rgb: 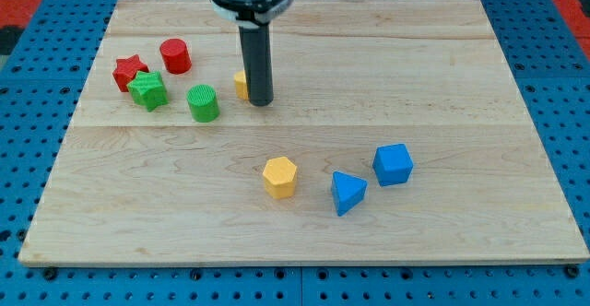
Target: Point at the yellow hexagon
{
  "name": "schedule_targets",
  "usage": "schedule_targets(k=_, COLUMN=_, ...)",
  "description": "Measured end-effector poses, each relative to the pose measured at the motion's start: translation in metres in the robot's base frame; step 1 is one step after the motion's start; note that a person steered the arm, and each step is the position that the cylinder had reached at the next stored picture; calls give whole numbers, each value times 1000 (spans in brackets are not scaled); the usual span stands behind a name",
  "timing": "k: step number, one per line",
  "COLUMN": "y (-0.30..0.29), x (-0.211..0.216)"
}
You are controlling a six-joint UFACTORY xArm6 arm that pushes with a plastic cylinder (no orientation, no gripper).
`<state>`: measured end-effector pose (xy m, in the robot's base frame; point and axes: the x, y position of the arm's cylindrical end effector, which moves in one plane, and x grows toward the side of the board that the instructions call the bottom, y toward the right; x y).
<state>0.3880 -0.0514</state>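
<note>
The yellow hexagon [279, 177] lies on the wooden board [442, 85], below the middle of the view. My tip [262, 101] rests on the board well above the hexagon, up and slightly left of it, apart from it. A second yellow block [240, 85] shows just left of the rod, mostly hidden behind it, so its shape cannot be told.
A red star [129, 71], a red cylinder [175, 56], a green star [147, 91] and a green cylinder [204, 103] cluster at the view's left. A blue triangular block [348, 193] and a blue cube [394, 164] lie right of the hexagon.
</note>
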Motion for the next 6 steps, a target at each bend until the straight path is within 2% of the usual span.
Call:
schedule_targets(k=1, y=-1, x=-29)
schedule_targets(k=2, y=5, x=-30)
schedule_targets(k=3, y=47, x=20)
schedule_targets(k=4, y=15, x=68)
schedule_targets(k=6, y=8, x=187)
